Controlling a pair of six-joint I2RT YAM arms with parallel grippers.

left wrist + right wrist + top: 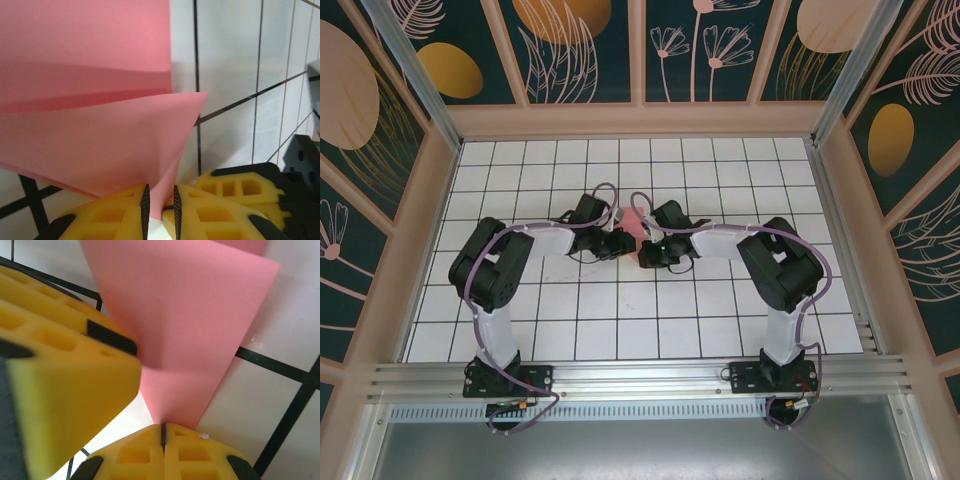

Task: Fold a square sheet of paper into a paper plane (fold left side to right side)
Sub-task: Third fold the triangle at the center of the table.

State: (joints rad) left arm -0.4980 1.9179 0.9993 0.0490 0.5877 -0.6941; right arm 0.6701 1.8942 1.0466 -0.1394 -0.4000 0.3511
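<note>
We find the square sheet of paper (634, 222) near the middle of the worktop (740, 300), a little toward its far edge and well apart from every corner, with both arms reaching in to meet at it. It does not lie flat. In the left wrist view one flap stands up off the grid and its lower corner drops between the jaws of the left gripper (160, 212). Those jaws stand a little apart, with a gap wider than thin paper, so we judge the corner not yet pinched. The right gripper (162, 432) has its jaws pressed together, and the sheet's lowest point runs straight into their seam, so we take it to be pinching the paper there. The two grippers sit just beside each other at the sheet's near side, and the paper rises away from both toward the far edge. Neither arm is nearer, since each is at the paper. As we read it, the coming move turns on the left-hand flap crossing to the right, past the spot the right gripper holds, so the left must close on its corner first. We cannot tell the sheet's long axis, because from above the grippers cover most of it.
</note>
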